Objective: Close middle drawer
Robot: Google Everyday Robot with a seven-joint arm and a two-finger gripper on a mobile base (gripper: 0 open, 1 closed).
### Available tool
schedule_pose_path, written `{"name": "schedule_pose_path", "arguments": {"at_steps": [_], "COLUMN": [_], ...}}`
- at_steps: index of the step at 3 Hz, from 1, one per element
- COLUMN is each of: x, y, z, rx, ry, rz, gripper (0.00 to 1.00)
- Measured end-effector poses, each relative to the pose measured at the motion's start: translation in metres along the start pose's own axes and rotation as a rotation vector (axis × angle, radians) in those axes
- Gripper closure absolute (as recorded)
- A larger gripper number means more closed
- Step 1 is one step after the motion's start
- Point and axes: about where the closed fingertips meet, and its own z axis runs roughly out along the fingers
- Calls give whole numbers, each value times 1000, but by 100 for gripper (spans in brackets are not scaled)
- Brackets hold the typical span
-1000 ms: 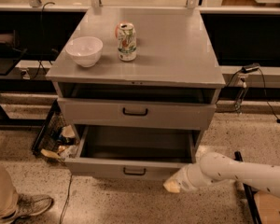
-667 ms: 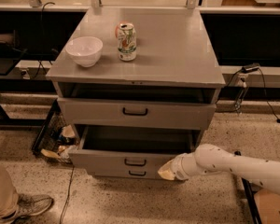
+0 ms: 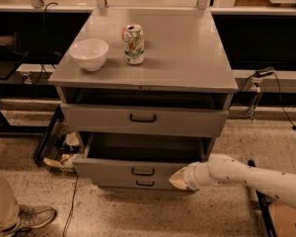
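Observation:
The grey cabinet [image 3: 153,43] has three drawers. The middle drawer [image 3: 133,170], with a low flat front and a small black bar handle [image 3: 143,171], stands partly pulled out, and its deep grey tray [image 3: 145,148] shows. My gripper [image 3: 180,178], on a white arm coming from the lower right, is at the right end of the middle drawer's front, touching or almost touching it. The top drawer [image 3: 143,120] is slightly out. The lowest drawer [image 3: 144,183] shows just below the middle front.
A white bowl [image 3: 89,54] and a drink can [image 3: 133,44] stand on the cabinet top. A wire basket with clutter [image 3: 59,149] sits on the floor left of the cabinet. A person's leg and shoe [image 3: 15,214] are at the lower left. Cables [image 3: 259,90] hang at the right.
The middle drawer has slid partway in towards the cabinet. My gripper has moved left and forward with its front. The lowest drawer's handle has come into view.

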Motion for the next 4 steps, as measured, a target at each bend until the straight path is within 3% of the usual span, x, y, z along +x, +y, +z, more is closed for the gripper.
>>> {"name": "schedule_pose_path", "arguments": {"at_steps": [1,2,3,4], "x": [2,3,-12,-16], "y": [-31,-30,-59,-64], "z": [5,5,9,9], "rx": [45,45,76,84], "ry": [-8,-8,-27,-33], "rz": [-79,-80,-136,-149], "gripper": [100,100,100,100]}}
